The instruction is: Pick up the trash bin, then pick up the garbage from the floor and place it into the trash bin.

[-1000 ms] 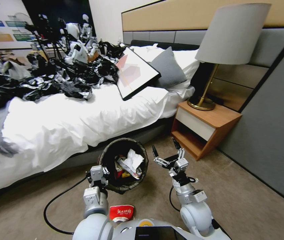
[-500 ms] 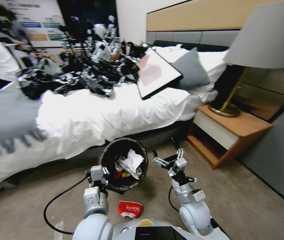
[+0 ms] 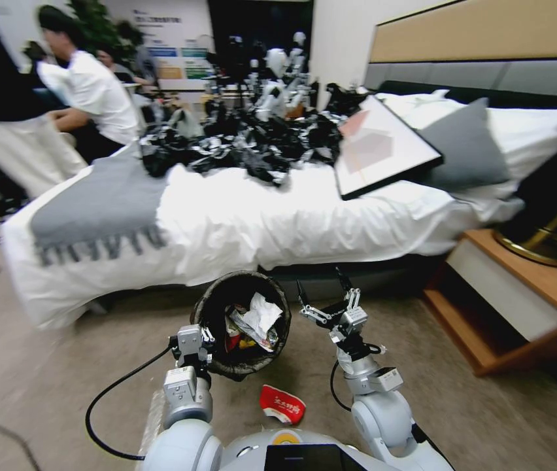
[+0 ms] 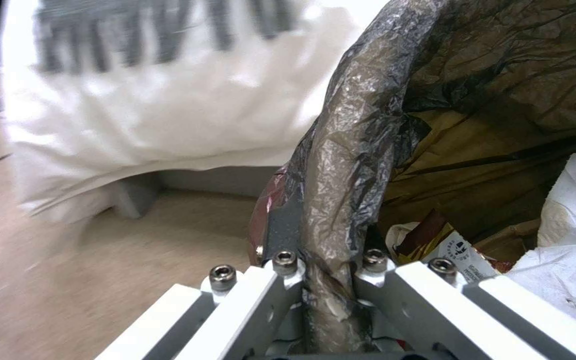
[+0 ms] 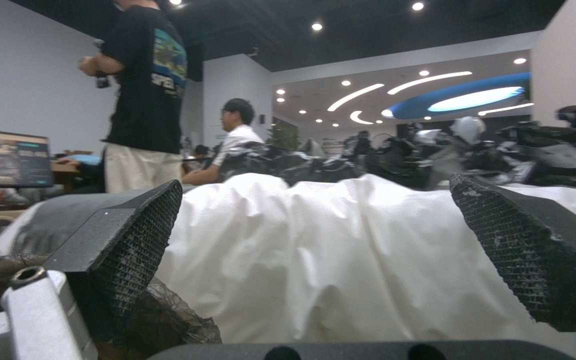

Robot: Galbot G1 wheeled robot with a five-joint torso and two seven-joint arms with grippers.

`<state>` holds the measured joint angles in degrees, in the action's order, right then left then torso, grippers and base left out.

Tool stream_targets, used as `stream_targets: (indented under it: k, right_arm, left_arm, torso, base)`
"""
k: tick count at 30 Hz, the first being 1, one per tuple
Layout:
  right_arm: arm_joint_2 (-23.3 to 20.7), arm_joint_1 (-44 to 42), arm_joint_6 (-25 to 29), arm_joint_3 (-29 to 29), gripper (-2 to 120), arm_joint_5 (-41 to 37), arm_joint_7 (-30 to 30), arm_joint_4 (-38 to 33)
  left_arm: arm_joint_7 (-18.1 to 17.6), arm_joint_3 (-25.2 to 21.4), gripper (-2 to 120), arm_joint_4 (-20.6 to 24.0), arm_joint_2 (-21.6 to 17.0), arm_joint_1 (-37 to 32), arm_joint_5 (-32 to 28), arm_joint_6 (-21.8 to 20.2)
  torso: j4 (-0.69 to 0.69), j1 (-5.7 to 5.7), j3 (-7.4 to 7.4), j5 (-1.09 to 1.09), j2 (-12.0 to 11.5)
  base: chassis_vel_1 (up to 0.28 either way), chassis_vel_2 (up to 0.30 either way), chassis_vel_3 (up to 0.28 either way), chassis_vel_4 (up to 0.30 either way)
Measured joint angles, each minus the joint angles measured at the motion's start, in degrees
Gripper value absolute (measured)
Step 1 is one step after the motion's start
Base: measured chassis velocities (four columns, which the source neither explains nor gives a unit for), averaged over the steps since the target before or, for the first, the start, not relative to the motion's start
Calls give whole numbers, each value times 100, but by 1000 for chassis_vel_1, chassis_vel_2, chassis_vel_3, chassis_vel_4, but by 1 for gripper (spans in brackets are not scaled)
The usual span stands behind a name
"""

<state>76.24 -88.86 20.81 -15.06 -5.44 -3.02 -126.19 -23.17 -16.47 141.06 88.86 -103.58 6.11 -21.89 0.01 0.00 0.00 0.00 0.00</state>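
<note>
Beside the bed, the left gripper [image 3: 195,325] clamps the trash bin [image 3: 216,297] rim; the right gripper [image 3: 323,292] is spread wide, empty.

You see the trash bin [image 3: 242,324], black-lined, upright and holding white tissue and wrappers, with one red-and-white snack wrapper [image 3: 282,405] lying on the carpet just beside it.

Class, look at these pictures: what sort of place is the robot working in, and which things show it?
Most likely a mock bedroom inside a showroom or lab: a bed with white bedding, a wooden nightstand holding a lamp base, and beyond them display posters and other robots.
</note>
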Motion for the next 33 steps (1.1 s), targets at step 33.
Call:
stream_targets:
  k: [33]
  right_arm:
    - [47, -20, -22, 7, 100, 10, -105, 58]
  left_arm:
    - [1, 1, 0, 0, 0, 1, 0, 0]
  torso:
    - [0, 0, 0, -1, 0]
  base:
    - [35, -10, -5, 31]
